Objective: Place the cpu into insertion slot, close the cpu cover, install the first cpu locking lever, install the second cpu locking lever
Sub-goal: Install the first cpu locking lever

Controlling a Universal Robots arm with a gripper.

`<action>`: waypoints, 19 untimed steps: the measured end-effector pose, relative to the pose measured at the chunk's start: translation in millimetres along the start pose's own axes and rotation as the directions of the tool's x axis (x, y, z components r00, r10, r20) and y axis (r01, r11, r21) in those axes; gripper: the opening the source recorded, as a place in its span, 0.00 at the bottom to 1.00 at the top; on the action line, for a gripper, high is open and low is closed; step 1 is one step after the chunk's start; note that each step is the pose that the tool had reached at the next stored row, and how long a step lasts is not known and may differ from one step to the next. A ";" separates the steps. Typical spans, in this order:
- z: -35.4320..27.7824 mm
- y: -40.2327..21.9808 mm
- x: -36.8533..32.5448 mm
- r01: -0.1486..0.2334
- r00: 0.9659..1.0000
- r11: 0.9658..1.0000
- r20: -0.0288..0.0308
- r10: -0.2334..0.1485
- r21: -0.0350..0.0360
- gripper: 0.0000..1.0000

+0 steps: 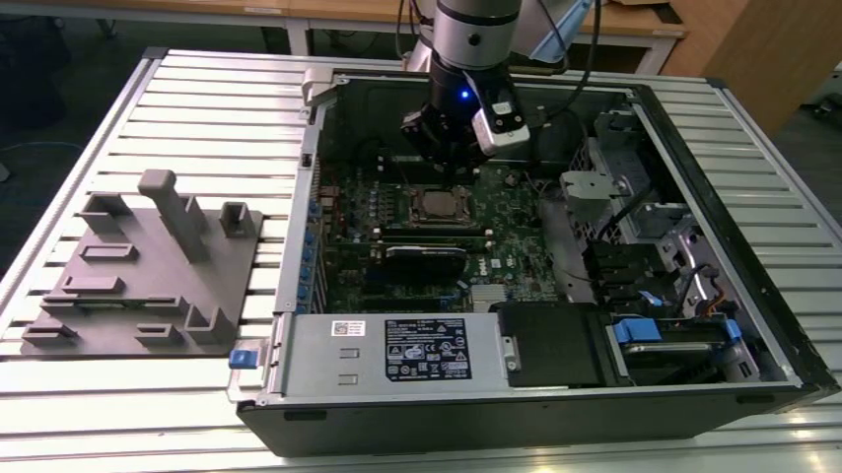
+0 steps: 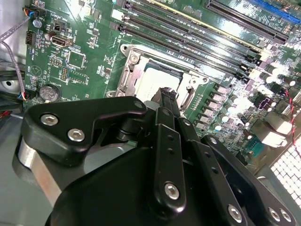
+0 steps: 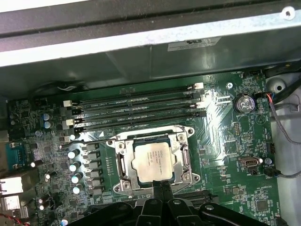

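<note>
The cpu lies flat in the insertion slot on the green motherboard, its dull silver top showing. The cpu cover, a silvery frame, lies down around it. A thin metal lever runs out sideways from the socket corner nearest the memory slots. My gripper hangs just over the socket's edge, on the side away from the memory slots, black fingers drawn together and holding nothing. The second wrist view has the fingertip right above the cpu. In the exterior view my gripper sits above the socket.
Long black memory slots run beside the socket. The open computer case surrounds the board, with drive bays at the exterior view's right and a power supply in front. A grey fixture plate stands at the exterior view's left.
</note>
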State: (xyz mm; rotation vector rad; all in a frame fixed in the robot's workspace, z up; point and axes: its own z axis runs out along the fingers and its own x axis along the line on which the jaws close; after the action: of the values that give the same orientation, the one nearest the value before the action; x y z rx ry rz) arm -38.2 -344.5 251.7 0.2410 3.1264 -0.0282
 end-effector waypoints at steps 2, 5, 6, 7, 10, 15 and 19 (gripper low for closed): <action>0.0 -0.4 2.2 0.000 1.000 1.000 0.000 0.000 0.000 0.11; 0.0 -1.4 8.9 0.001 1.000 1.000 0.000 -0.001 0.000 0.11; 0.1 -1.6 10.6 0.002 1.000 1.000 0.000 -0.002 0.000 0.11; 0.1 -1.7 11.1 0.010 1.000 1.000 0.000 -0.010 0.000 0.11; 0.3 -1.8 11.2 0.057 0.998 0.998 0.001 -0.057 0.000 0.11; 0.4 -1.8 11.3 0.068 0.998 0.998 0.001 -0.068 0.000 0.11; 0.6 -3.3 18.1 0.068 0.998 0.998 0.003 -0.068 -0.001 0.11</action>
State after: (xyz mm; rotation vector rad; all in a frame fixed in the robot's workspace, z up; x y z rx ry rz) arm -56.5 -344.9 251.1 0.1340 3.1300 -0.0267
